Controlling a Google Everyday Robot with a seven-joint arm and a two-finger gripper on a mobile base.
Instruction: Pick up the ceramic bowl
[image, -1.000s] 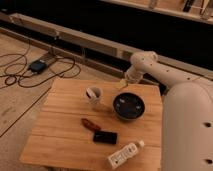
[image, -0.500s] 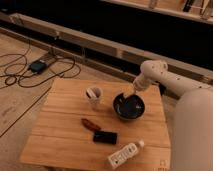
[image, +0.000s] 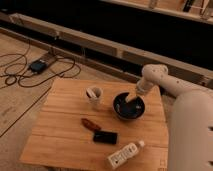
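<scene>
The ceramic bowl is round, glossy and dark, and sits on the wooden table right of centre. The gripper reaches down from the white arm on the right and sits at the bowl's far right rim, reaching into the bowl. The smaller white mug stands just left of the bowl.
A brown oblong object, a black flat device and a white bottle lying on its side lie near the table's front. Cables and a box lie on the floor at the left. A low ledge runs behind the table.
The arm has swung right and lowered. The gripper moved from above the table's back edge down to the bowl's rim and into it.
</scene>
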